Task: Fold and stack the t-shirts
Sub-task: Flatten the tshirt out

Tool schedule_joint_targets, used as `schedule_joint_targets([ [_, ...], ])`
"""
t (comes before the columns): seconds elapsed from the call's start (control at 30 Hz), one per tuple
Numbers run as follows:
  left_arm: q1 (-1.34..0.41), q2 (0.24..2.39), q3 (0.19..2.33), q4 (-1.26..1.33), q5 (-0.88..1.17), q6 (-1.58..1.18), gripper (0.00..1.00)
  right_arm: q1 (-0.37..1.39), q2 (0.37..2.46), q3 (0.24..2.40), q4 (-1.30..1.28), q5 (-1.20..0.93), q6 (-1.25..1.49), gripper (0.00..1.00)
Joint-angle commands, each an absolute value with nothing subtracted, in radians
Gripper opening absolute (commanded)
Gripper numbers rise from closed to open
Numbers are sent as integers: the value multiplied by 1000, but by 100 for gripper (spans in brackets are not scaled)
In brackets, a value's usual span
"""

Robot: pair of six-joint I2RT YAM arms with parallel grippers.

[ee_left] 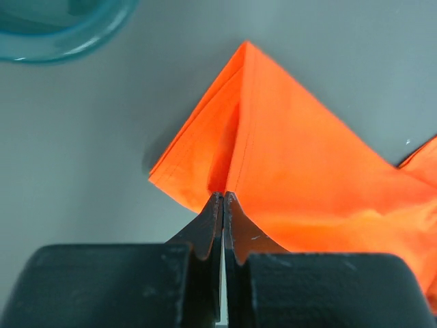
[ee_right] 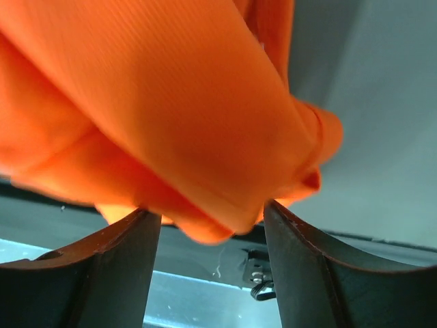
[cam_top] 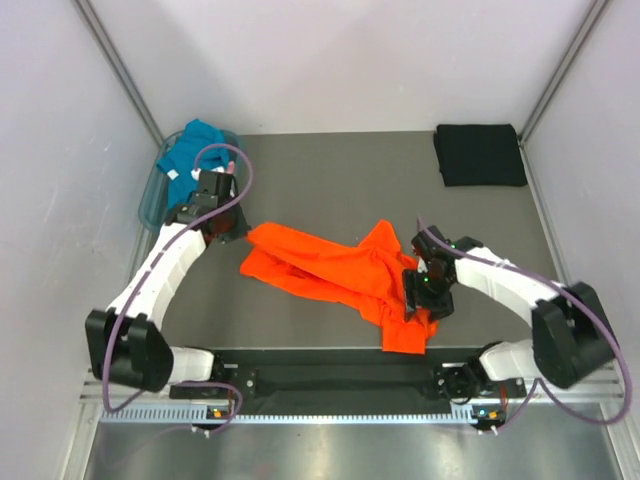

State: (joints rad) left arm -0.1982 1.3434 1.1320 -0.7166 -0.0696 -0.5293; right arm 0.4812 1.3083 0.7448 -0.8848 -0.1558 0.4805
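Observation:
The orange t-shirt point(cam_top: 330, 270) lies crumpled across the middle of the table. My left gripper point(cam_top: 232, 228) is at its left corner. In the left wrist view that gripper point(ee_left: 223, 197) is shut, pinching a fold of the orange t-shirt point(ee_left: 307, 171) at the cloth's edge. My right gripper point(cam_top: 424, 300) is over the shirt's right end. In the right wrist view it point(ee_right: 212, 215) stands open, and a thick bunch of the orange t-shirt point(ee_right: 171, 102) bulges between its fingertips. A black t-shirt point(cam_top: 480, 155) lies folded at the back right.
A translucent blue-green basket point(cam_top: 150, 200) stands at the back left with a teal t-shirt point(cam_top: 195, 145) hanging over it, and its rim point(ee_left: 61, 41) shows in the left wrist view. White walls enclose the table on three sides. The arm bases sit on the near rail point(cam_top: 340, 380).

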Motion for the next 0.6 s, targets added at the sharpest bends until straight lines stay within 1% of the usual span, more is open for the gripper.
schedule_joint_targets([
  [0.0, -193, 1281, 1151, -817, -144, -557, 0, 474, 1419, 865, -793, -137, 430, 62],
  [0.07, -193, 1233, 1138, -837, -204, -561, 0, 477, 1503, 925, -779, -129, 382, 61],
  [0.13, -193, 1186, 1123, -868, -259, -575, 0, 482, 1586, 1035, -787, -124, 362, 60],
  [0.17, -193, 1172, 1123, -886, -341, -583, 0, 489, 1612, 1078, -791, -138, 345, 59],
  [0.23, -193, 1131, 1124, -935, -420, -604, 0, 523, 1699, 1222, -821, -161, 330, 59],
  [0.27, -193, 1123, 1121, -951, -473, -610, 0, 538, 1725, 1324, -840, -173, 315, 59],
  [0.37, -193, 1114, 1111, -982, -528, -626, 0, 572, 1767, 1426, -922, -135, 310, 61],
  [0.43, -193, 1111, 1092, -983, -525, -633, 0, 571, 1715, 1399, -931, -124, 316, 63],
  [0.5, -193, 1106, 1072, -962, -491, -635, 0, 566, 1660, 1316, -940, -86, 319, 67],
  [0.53, -193, 1106, 1068, -957, -477, -638, 0, 560, 1594, 1278, -942, -83, 319, 69],
  [0.57, -193, 1104, 1065, -945, -465, -638, 0, 554, 1559, 1194, -936, -89, 333, 72],
])
